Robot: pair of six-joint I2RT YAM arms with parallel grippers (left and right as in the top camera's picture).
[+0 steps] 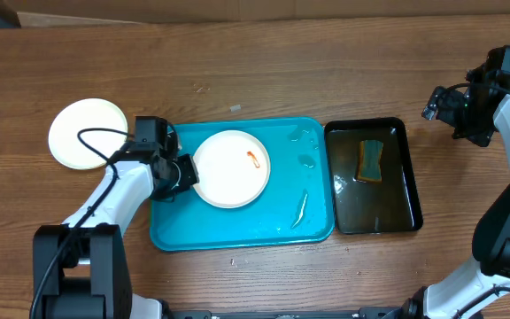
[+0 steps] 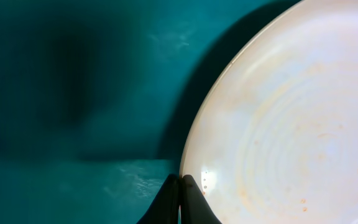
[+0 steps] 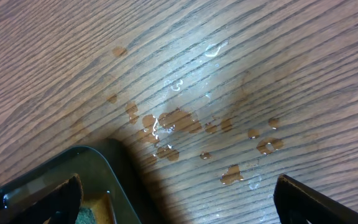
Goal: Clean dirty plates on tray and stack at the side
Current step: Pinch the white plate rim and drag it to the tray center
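A white plate (image 1: 230,168) with a small red-orange smear lies on the turquoise tray (image 1: 242,232). In the left wrist view the plate (image 2: 291,124) shows faint orange specks and casts a shadow on the tray (image 2: 73,93). My left gripper (image 1: 184,173) is at the plate's left rim, its fingers (image 2: 181,186) pressed together on the rim. A cream-white plate (image 1: 88,135) lies on the table left of the tray. A third plate is not in view. My right gripper (image 1: 454,111) is open and empty above the wet table (image 3: 185,118), to the right of the black tub.
A black tub (image 1: 374,217) of water with a sponge (image 1: 371,161) stands right of the tray; its corner shows in the right wrist view (image 3: 92,168). Water drops and a thin smear (image 1: 299,211) lie on the tray's right part.
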